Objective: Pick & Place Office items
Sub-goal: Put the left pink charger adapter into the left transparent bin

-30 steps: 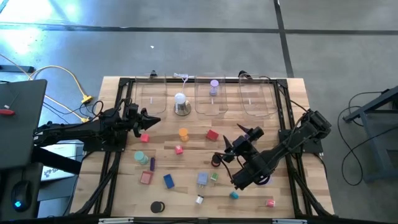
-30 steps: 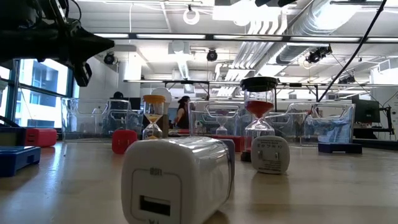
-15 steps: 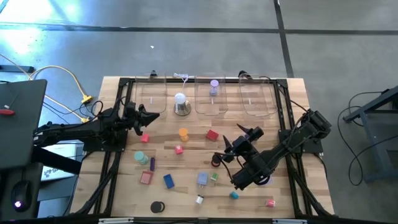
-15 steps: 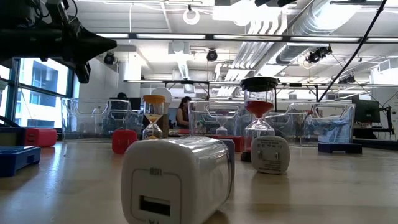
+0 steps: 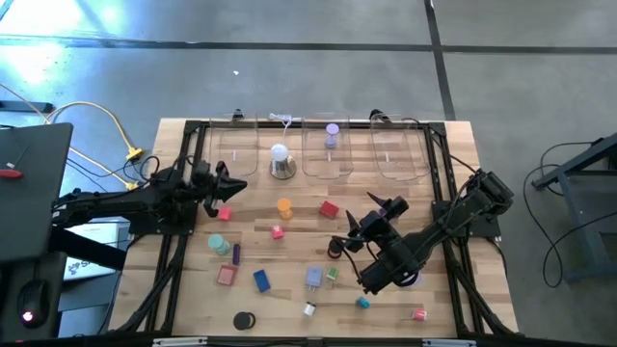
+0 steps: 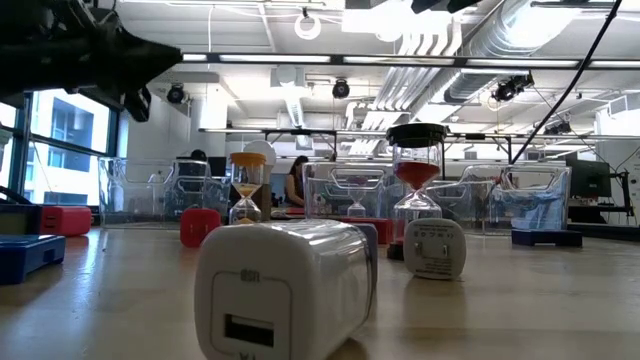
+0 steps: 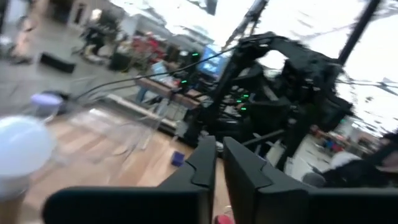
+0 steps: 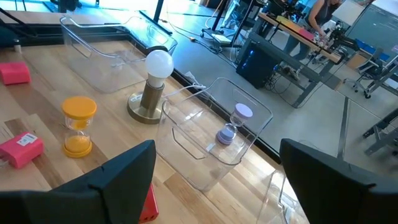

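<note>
- Left gripper (image 5: pixel 234 180): over the last second we see it drift a little along the table's left side, rising slightly, well above the table. In the left wrist view its fingers (image 7: pixel 205 163) stand nearly together with only a thin slit between them, and nothing sits in that slit.
- Right gripper (image 5: pixel 371 217): no change; it hangs mid-table with its jaws wide apart and empty, near the hourglass with the black cap (image 5: pixel 335 248).
- Office items: all lie where they were. The orange hourglass (image 5: pixel 283 207), pink block (image 5: pixel 278 231), red cube (image 5: pixel 329 208), teal cylinder (image 5: pixel 219 241), blue block (image 5: pixel 260 280) and black disc (image 5: pixel 243 320) are loose on the wood.
- One purple hourglass (image 8: pixel 232 124) already stands in the middle clear bin (image 5: pixel 330 159); the other clear bins look bare.
- Reading: we judge the left arm is between picks, carrying nothing, so most of the sorting remains.
</note>
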Robot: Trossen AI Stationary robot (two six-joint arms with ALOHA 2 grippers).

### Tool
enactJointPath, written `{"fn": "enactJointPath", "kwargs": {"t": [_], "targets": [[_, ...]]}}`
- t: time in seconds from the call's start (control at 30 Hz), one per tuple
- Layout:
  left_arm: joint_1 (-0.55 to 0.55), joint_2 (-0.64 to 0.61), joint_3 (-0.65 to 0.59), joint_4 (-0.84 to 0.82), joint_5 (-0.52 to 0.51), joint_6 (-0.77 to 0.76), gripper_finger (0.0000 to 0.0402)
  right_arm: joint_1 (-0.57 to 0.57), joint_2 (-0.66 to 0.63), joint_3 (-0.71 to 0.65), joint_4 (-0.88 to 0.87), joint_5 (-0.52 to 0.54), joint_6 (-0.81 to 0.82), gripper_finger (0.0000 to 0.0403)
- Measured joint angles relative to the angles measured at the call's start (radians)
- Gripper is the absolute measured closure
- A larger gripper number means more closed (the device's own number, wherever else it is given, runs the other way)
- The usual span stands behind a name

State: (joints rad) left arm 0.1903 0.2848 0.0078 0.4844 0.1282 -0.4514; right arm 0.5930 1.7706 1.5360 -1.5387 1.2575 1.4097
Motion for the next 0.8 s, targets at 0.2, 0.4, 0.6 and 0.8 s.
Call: {"fn": "enactJointPath", "kwargs": {"t": [0.2,0.4,0.6,0.8], "targets": [[-0.034,0.000,0.000,0.010,0.056,0.037,0.0283,0.000,0.000,0.000,0.000,0.000,0.000,0.0070],[-0.091,0.038,0.024,0.004,0.071,0.022,0.0204,-0.017,0.000,0.000,0.003,0.022,-0.025,0.0070],[-0.156,0.171,0.167,-0.051,0.074,0.090,0.0176,-0.062,0.000,0.000,0.021,0.015,-0.052,0.0070],[-0.241,0.343,0.429,-0.353,0.082,0.288,0.0174,-0.085,0.000,0.000,0.001,0.000,-0.053,0.0070]]}}
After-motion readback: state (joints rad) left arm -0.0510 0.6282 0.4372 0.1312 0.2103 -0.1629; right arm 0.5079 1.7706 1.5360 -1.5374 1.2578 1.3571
